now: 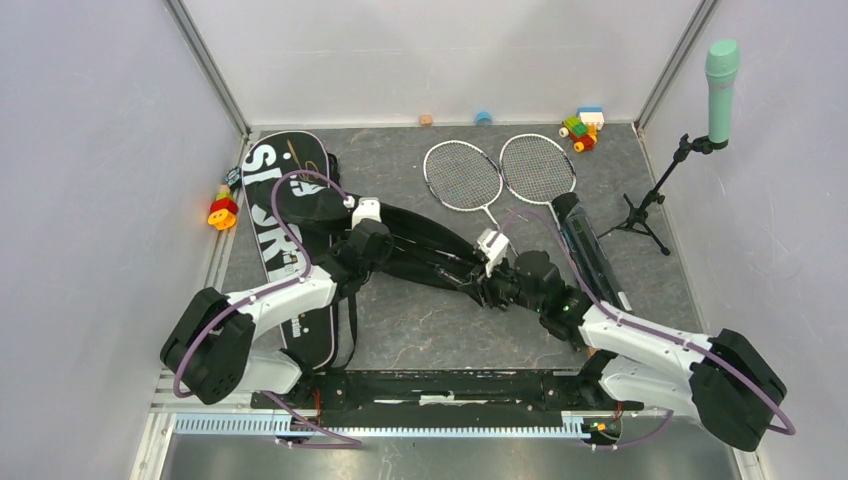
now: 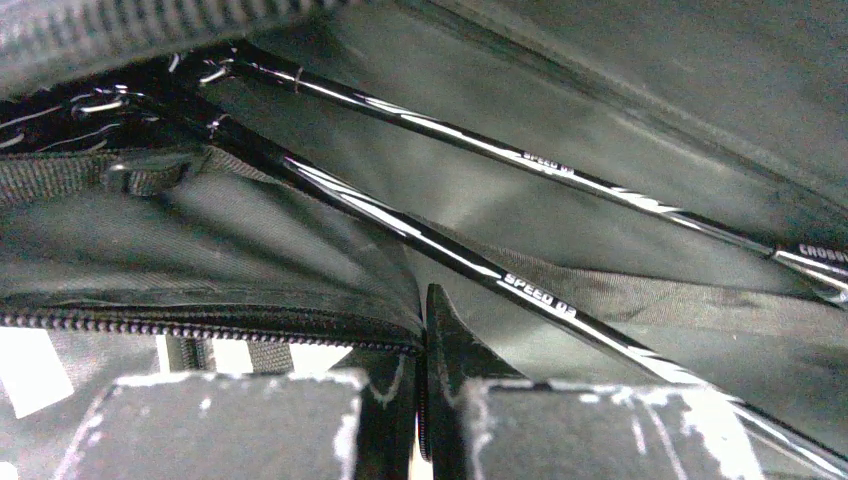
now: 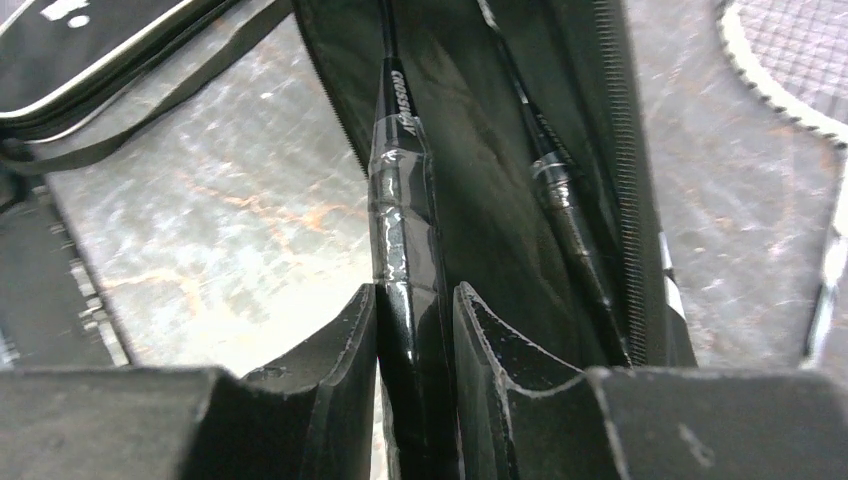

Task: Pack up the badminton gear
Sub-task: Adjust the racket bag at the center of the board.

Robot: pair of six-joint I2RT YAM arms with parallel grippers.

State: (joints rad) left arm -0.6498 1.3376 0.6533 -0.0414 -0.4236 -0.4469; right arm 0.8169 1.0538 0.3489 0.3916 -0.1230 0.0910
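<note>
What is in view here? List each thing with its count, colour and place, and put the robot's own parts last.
loose rackets: two, white-rimmed heads, far middle, side by side
open racket bag: one, black, across the middle
bagged rackets: two, black shafts, inside the open racket bag
SPORT racket bag: one, black, left side
tube: one, black, right of middle
microphone: one, mint-green on black stand, far right
toy blocks: a cluster, mixed colours, far right; one yellow-red piece at the left edge
small pieces: two, tan and blue, by the far wall
left gripper: black fingers, shut on the open racket bag's zip edge
right gripper: black fingers, shut on a racket handle in that bag
</note>
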